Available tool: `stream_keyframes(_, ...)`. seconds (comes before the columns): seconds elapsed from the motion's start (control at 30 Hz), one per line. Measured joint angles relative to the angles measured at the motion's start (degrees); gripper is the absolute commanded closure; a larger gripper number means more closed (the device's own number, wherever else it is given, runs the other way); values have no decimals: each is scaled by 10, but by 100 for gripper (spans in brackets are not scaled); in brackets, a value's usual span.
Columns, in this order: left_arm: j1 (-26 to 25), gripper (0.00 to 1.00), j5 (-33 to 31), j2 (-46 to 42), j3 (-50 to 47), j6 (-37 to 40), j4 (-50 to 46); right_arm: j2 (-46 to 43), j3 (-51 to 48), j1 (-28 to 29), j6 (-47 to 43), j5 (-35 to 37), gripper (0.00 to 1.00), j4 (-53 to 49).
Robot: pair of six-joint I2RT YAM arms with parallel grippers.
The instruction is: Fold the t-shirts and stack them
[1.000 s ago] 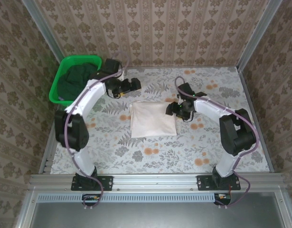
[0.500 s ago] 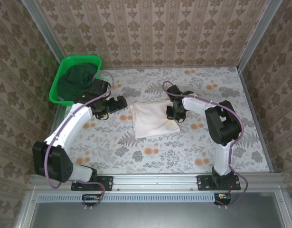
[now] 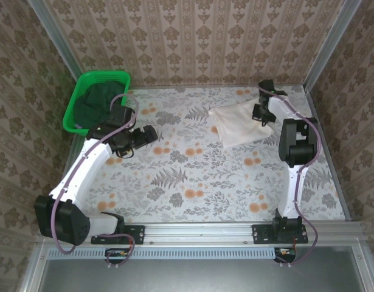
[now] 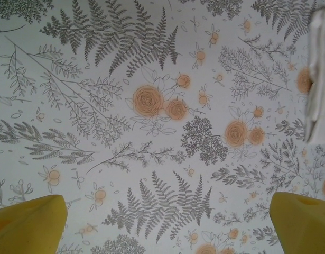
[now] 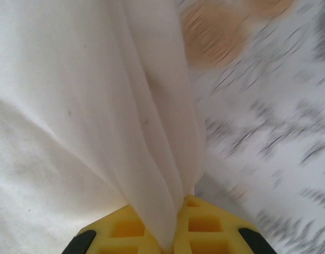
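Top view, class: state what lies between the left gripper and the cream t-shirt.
Only bare flowered tablecloth lies between the left gripper and the cream t-shirt, as the top view shows.

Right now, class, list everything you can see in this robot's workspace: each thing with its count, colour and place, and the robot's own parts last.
cream-pink t-shirt: one, pale cream-pink, folded, far right of the table
dark green t-shirt: one, dark green, bunched inside the basket
basket: one, bright green, far left corner of the table
tablecloth: one, white with grey ferns and orange flowers, covering the table
walls: beige-brown patterned wallpaper, around the table
left end effector: one, yellow fingertips, open, over bare tablecloth near the basket
right end effector: one, yellow fingertips, shut on the cream-pink t-shirt's edge
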Motion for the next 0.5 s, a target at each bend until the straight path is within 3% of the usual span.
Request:
stream_keyframes(0.23,7,0,-5,34,49,1,-37,95,159,-80,-30,13,96,-33)
stream_keyframes(0.5,7,0,-6,79,104,9,-66,250,452,-136,-52,17,96,-113)
